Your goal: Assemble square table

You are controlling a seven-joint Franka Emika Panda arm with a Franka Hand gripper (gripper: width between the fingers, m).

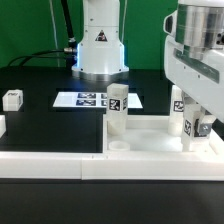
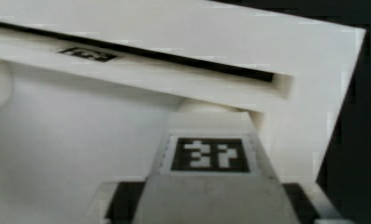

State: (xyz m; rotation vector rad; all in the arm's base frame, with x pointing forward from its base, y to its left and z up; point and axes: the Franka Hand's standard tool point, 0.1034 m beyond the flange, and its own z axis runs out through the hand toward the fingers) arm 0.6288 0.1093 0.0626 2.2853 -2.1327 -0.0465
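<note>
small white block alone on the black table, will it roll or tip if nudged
Probably slides rather than rolls: the block looks squat with flat faces. Likely stiff and light, as small white plastic. Tipping seems unlikely since it sits low.

No words or numbers can be read; only signs show; a black-and-white square tag (image 2: 210, 155) stands on the leg (image 2: 207, 190) between the jaws; a second tag (image 2: 84, 54) marks the tabletop (image 2: 200, 40) beyond them; the marker board (image 1: 95, 100) carries more, well apart; a warning triangle (image 1: 100, 42) marks the robot base (image 1: 98, 62).
</note>
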